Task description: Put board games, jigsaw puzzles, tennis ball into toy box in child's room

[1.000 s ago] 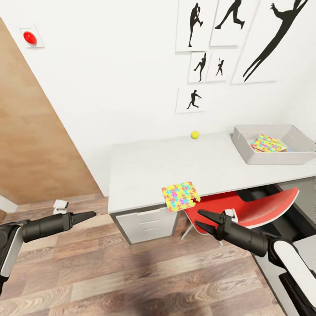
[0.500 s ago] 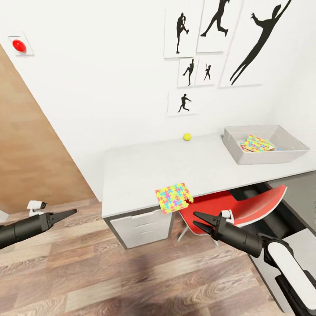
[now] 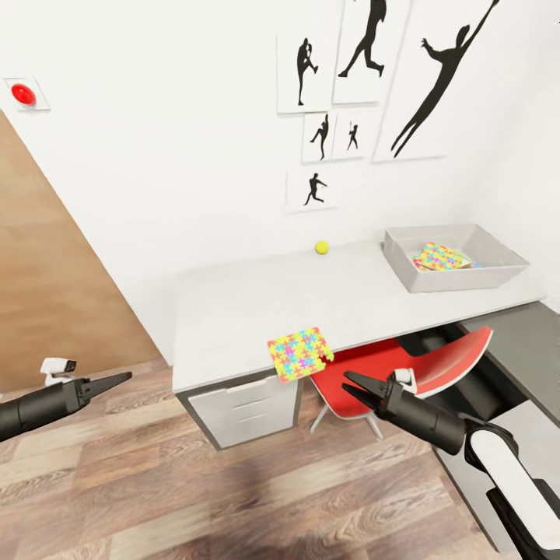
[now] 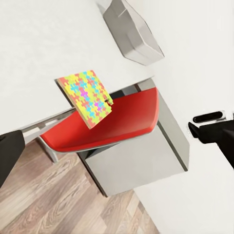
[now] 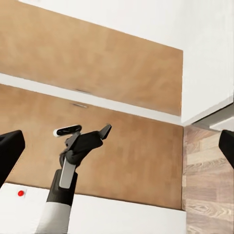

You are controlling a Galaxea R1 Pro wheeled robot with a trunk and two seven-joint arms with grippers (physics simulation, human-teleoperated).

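1. Bench (image 3: 257,303): long pale top across the middle of the head view, set against the white wall, white drawers below at its left end. It carries all the toys in sight.
2. Red chair (image 3: 404,365): lower right of centre, tucked under the bench's front edge, so it stands between the right arm and the bench.
3. Toy box (image 3: 498,274): shallow grey tray at right of centre, on the bench's far right end. It already holds one jigsaw puzzle (image 3: 438,256), lying flat inside.
4. Right gripper (image 3: 355,387): lower middle, low before the chair. Fingers parted with a plain gap, nothing between them; they point up-left toward the bench's front edge, probably readied for the loose sheet.
5. Left gripper (image 3: 117,380): lower left, over the plank floor, well apart from the bench. Fingers parted wide, seen edge-on as one point, nothing in them; the right wrist view shows the same tapered tip. Judged idle, held clear.
6. Loose puzzle (image 3: 299,352): lower centre, at the bench's front edge, partly overhanging it above the chair. The overhang offers an edge to pinch, but a nudge could tip it off.
7. Tennis ball (image 3: 322,247): just above centre, at the bench's back edge near the wall, apart from the tray. Not yet stowed.
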